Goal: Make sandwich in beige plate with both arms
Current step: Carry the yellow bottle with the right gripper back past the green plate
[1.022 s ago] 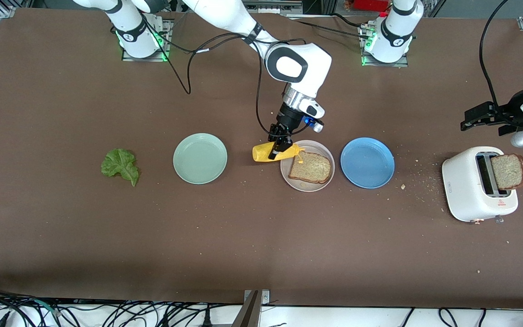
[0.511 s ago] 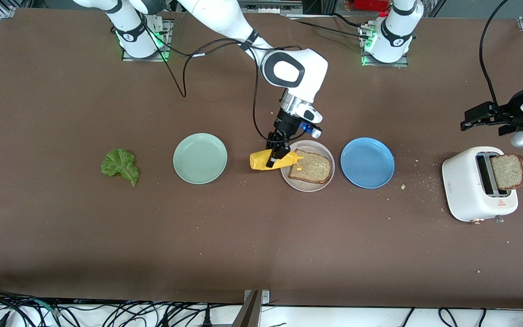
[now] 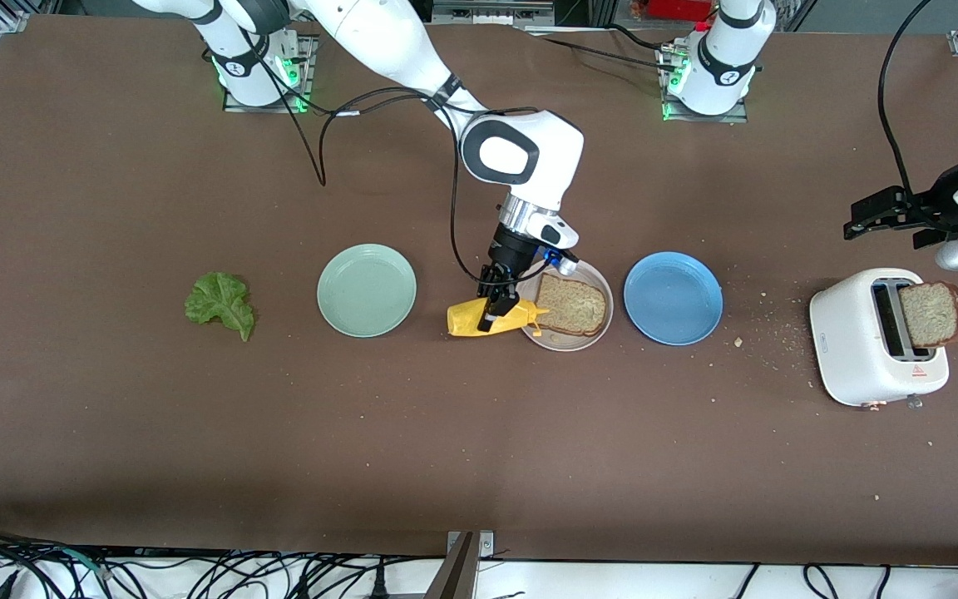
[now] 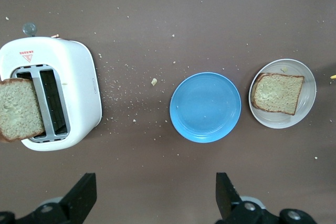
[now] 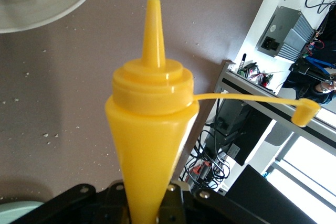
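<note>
The right gripper (image 3: pixel 495 309) pinches a yellow squeeze bottle (image 3: pixel 486 319) lying sideways, its nozzle over the rim of the beige plate (image 3: pixel 572 343), cap dangling. One bread slice (image 3: pixel 572 304) lies on that plate, near its edge. The left gripper (image 3: pixel 860 218) waits, fingers spread, above bare table beside the toaster (image 3: pixel 870 343), where the second slice (image 3: pixel 932 314) sticks out. The lettuce (image 3: pixel 219 304) lies toward the right arm's end, past the green plate (image 3: pixel 367 290). The blue plate (image 3: pixel 673 298) sits just beside the beige one.

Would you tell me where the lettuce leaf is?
The lettuce leaf lies on the table beside the mint-green plate, toward the right arm's end.
</note>
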